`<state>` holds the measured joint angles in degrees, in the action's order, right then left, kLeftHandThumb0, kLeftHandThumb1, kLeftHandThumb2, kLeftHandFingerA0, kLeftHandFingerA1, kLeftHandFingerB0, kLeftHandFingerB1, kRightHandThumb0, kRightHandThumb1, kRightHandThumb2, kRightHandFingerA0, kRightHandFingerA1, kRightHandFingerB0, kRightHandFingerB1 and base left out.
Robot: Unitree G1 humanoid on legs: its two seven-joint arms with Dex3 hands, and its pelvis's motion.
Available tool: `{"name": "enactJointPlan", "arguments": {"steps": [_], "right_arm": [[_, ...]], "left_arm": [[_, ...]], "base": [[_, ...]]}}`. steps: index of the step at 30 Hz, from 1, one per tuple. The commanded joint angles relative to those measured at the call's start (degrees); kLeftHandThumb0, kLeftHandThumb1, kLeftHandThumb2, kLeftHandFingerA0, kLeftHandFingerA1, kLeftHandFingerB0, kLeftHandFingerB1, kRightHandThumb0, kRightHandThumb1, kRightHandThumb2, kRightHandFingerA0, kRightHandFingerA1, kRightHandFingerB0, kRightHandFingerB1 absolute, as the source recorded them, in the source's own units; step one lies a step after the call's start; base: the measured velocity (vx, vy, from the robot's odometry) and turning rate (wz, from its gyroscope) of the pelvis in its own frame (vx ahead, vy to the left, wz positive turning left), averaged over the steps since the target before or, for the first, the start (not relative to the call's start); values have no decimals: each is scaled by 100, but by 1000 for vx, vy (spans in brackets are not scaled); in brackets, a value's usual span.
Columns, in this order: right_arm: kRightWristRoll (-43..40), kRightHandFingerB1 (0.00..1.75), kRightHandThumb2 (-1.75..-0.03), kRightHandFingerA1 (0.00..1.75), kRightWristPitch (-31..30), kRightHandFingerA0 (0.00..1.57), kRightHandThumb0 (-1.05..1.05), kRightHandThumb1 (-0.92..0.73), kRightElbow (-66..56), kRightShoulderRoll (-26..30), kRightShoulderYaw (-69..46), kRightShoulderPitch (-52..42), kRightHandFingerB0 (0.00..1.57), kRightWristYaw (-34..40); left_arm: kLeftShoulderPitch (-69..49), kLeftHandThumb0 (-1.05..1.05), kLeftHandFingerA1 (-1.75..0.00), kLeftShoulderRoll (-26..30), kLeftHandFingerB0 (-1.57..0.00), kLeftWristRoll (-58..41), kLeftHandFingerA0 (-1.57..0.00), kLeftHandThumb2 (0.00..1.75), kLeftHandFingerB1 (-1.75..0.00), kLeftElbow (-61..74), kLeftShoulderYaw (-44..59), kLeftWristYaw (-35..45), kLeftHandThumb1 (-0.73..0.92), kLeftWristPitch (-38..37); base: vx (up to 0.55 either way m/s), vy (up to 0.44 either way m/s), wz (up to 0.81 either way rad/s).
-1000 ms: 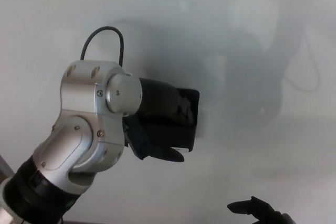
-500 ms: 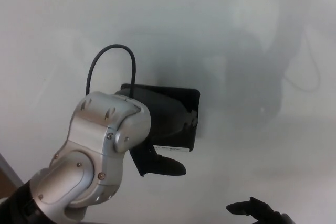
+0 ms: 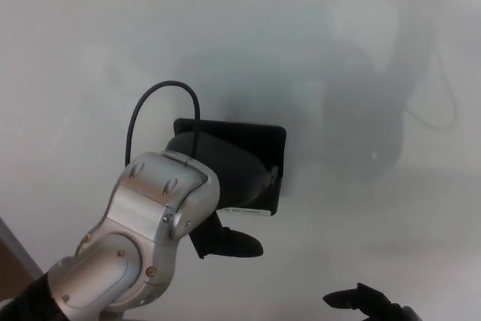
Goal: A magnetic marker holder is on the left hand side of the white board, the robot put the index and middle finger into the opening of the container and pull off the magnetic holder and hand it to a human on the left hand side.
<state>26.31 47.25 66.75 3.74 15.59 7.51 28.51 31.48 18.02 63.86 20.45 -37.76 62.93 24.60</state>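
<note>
The black magnetic marker holder [image 3: 259,157] sits on the whiteboard [image 3: 338,50], its back plate flat against the surface. My left hand [image 3: 225,178] reaches up from the lower left. Its two fingers are pushed into the holder's opening and hidden inside it, while the thumb [image 3: 234,245] sticks out just under the holder's bottom edge. The silver wrist [image 3: 150,216] covers the holder's left part. Only the top of my right hand [image 3: 367,302] shows at the bottom right, low and well apart from the holder, its fingers spread with nothing in them.
A black cable [image 3: 161,107] loops up from the left wrist in front of the board. A strip of brown floor or wall [image 3: 11,268] shows at the lower left corner. Shadows of the robot fall on the board at the right.
My left wrist has rolled and dropped, bringing the forearm lower in the picture with the hand hooked deeper into the holder. The holder stays in the same place on the board. The right hand is still.
</note>
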Motion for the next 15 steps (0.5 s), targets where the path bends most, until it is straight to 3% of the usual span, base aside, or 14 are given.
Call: {"name": "enactJointPlan", "arguments": {"steps": [1,15], "right_arm": [[-5,60,-59,75,-32,93,-46,-62,-21,65,-4,27,65,28],[-28,62,-58,72,-11,90,-44,-61,-39,65,-33,19,66,8]], "left_arm": [[-50,-105,-1,-41,-9,218,0,110,-8,-219,143,-358,70,-90],[-76,-105,-2,-215,-11,207,-2,109,-10,-209,272,-282,71,-48]], "base": [[0,0,0],[0,0,0]]}}
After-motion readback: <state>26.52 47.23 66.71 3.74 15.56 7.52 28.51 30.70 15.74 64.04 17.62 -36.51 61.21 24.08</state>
